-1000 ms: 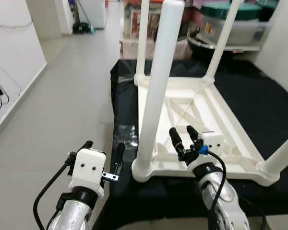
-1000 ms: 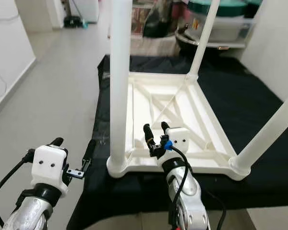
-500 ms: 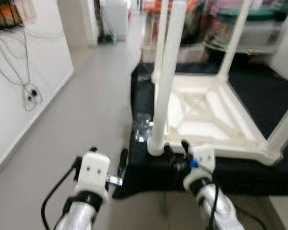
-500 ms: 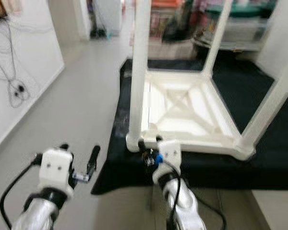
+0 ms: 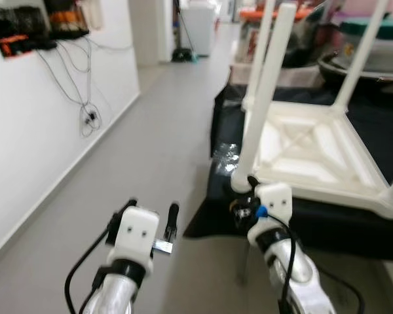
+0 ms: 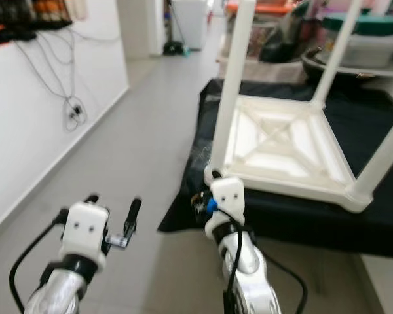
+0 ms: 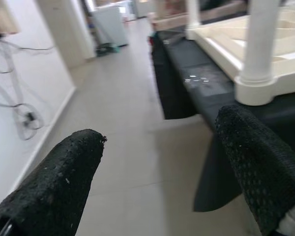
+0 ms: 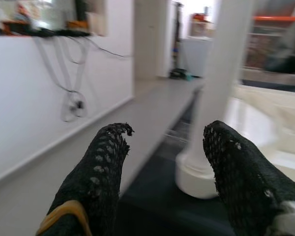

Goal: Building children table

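Note:
A white plastic children's table (image 5: 314, 147) lies upside down on a black cloth (image 5: 327, 219), its legs pointing up. The near-left leg (image 5: 262, 98) stands at the cloth's front corner. My right gripper (image 5: 243, 196) hovers open just in front of that leg's base, holding nothing; in the right wrist view the leg (image 8: 221, 64) rises between the fingers (image 8: 101, 167), a short way beyond them. My left gripper (image 5: 150, 214) hangs open over the grey floor, left of the cloth. In the left wrist view its fingers (image 7: 51, 189) are spread wide, with the leg base (image 7: 258, 86) ahead.
A white wall (image 5: 46, 131) with hanging cables (image 5: 88, 114) runs along the left. Grey floor (image 5: 150, 150) stretches ahead between wall and cloth. Clear tape is stuck flat on the cloth's left edge. Shelves with containers (image 5: 373, 46) stand behind the table.
The whole picture has shifted: the camera has drawn back from the table and swung left. My right gripper, earlier over the table's frame, now sits in front of the near-left leg.

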You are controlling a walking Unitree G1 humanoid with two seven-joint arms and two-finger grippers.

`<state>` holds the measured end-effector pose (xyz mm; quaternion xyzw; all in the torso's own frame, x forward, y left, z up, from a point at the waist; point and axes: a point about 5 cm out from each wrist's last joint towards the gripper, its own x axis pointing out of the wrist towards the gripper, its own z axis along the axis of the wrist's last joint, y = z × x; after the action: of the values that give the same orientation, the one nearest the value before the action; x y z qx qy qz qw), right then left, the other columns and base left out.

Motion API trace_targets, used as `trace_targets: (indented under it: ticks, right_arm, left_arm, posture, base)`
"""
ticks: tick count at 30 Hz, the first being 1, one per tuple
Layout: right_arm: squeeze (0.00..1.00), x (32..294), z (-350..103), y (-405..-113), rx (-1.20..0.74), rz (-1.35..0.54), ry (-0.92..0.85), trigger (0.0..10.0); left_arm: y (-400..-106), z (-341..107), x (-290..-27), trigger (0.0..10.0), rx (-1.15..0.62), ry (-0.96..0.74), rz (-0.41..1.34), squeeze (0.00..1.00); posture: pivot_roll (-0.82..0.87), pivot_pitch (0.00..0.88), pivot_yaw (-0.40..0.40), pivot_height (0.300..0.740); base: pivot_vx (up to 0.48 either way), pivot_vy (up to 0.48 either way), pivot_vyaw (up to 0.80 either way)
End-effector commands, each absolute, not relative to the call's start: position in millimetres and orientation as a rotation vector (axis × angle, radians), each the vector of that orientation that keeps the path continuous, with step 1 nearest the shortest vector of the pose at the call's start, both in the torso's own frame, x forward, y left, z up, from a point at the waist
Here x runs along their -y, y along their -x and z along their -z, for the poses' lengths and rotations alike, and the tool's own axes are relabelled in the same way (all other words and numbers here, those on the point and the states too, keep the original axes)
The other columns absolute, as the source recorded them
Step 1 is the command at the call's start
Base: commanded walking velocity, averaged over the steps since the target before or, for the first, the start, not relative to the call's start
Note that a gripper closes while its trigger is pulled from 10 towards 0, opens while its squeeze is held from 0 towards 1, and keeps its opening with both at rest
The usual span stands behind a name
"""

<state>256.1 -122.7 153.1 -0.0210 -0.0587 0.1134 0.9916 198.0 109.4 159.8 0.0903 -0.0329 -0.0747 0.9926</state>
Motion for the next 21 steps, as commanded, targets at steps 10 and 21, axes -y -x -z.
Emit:
trace_targets:
  ticks: [10,21]
  right_arm:
    - [0.0,119.3,-151.7,-254.5,0.105,-0.245,0.04,10.0]
    - [0.0,120.5,-155.6,-262.6,0.125,-0.246,0.069,10.0]
  left_arm:
    - [-199.1,-153.1,-107.4,10.0,0.046,-0.19,0.162,0.0]
    - [-201.4,-154.4,-109.0,10.0,0.059,-0.21,0.145,0.0]
  posture:
    - [0.08,0.031,-0.035,0.74]
    - [0.08,0.021,-0.036,0.74]
  base:
    - [0.0,0.0,-0.32]
    - [0.0,0.0,-0.22]
